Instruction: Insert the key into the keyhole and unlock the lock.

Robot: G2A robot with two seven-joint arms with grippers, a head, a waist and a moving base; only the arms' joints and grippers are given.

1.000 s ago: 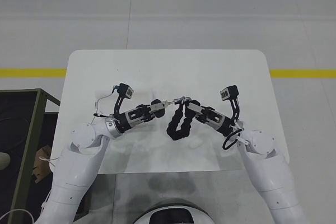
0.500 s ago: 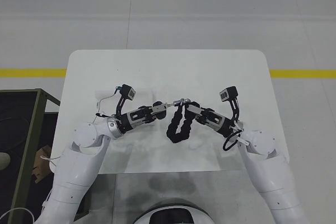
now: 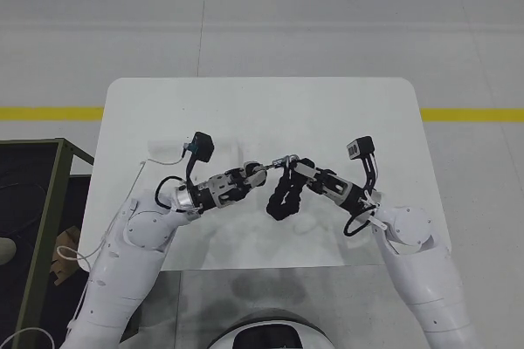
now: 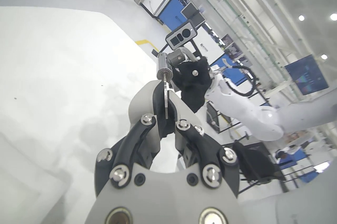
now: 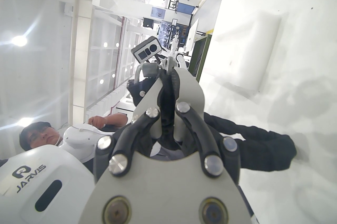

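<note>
Key (image 4: 165, 101) with its tip in the keyhole of the lock (image 4: 163, 64), both held above mid table (image 3: 244, 105), left end effector (image 3: 255, 169) pinching the key, right end effector (image 5: 168, 76) clamped on the lock, black sleeve (image 3: 284, 196) drooping.

Both arms are angled inward over the middle of the top view, grippers set nose to nose near the frame's centre. The left arm (image 3: 201, 192) is stretched up from the lower left, and the left gripper (image 3: 255, 169) is seen pinched tight on the key (image 4: 166, 98). The right arm (image 3: 354, 194) is run in from the lower right, elbow bent, with the right gripper (image 3: 302, 166) clamped on the lock (image 3: 284, 192).
</note>
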